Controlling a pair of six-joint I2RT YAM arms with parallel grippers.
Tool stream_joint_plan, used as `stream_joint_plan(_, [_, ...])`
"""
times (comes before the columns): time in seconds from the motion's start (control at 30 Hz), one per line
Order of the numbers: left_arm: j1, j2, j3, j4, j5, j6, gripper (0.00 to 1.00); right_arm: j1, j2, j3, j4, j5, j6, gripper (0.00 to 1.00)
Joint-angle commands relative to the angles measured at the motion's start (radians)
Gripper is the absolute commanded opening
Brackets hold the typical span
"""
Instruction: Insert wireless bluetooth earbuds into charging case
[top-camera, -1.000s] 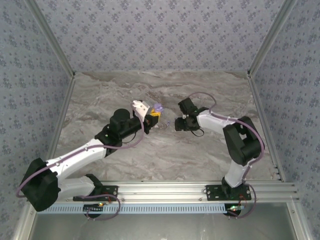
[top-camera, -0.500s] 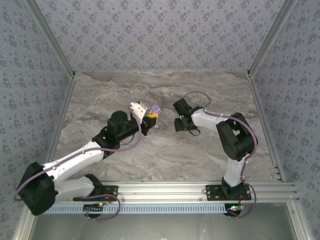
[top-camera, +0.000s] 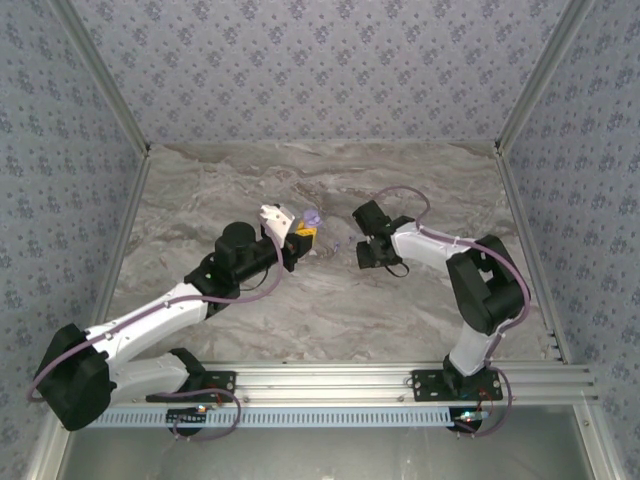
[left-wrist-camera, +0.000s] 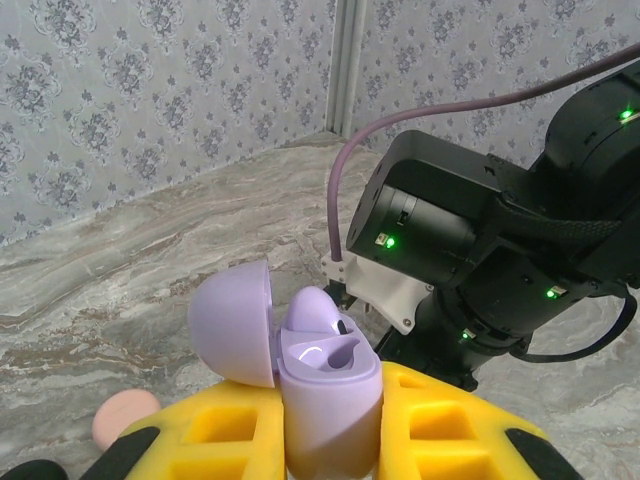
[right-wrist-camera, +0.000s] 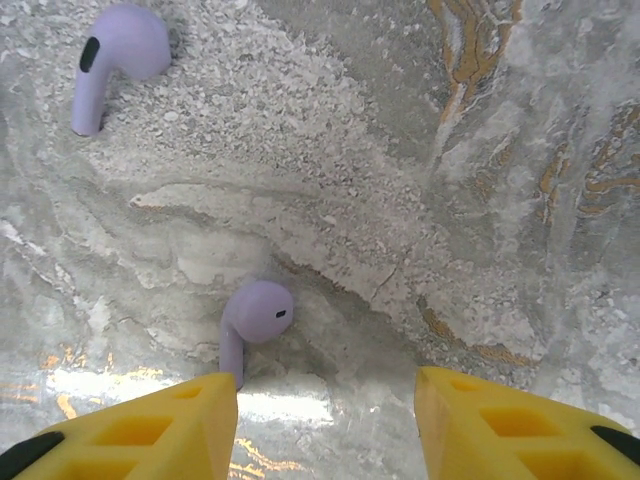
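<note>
My left gripper (left-wrist-camera: 330, 440) is shut on a lilac charging case (left-wrist-camera: 328, 395), held upright between its yellow fingers (left-wrist-camera: 450, 425). The case's lid (left-wrist-camera: 235, 320) is swung open to the left. One lilac earbud (left-wrist-camera: 312, 308) sits in the case. In the top view the case (top-camera: 313, 216) is above the table's middle. My right gripper (right-wrist-camera: 326, 425) points down at the table, open. A lilac earbud (right-wrist-camera: 255, 315) lies just beyond its left fingertip. A second lilac earbud (right-wrist-camera: 115, 50) lies farther off at the upper left.
A pink rounded object (left-wrist-camera: 125, 420) shows beside my left gripper's fingers in the left wrist view. The right arm's wrist (left-wrist-camera: 470, 270) is close in front of the held case. Patterned walls (top-camera: 320, 70) close in the table on three sides.
The right gripper first moved a little left, then back right and slightly nearer. The left arm drew back slightly with the case, then held still.
</note>
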Motion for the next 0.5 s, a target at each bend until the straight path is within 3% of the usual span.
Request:
stream_joint_plan(0.0, [-0.010, -0.005, 0.009, 0.027, -0.009, 0.005, 0.00, 0.021, -0.024, 0.046, -0.050, 0.028, -0.020, 0.52])
stream_joint_plan(0.47, [-0.010, -0.030, -0.006, 0.017, -0.024, 0.010, 0.00, 0.028, 0.115, 0.124, -0.046, 0.028, -0.028, 0.40])
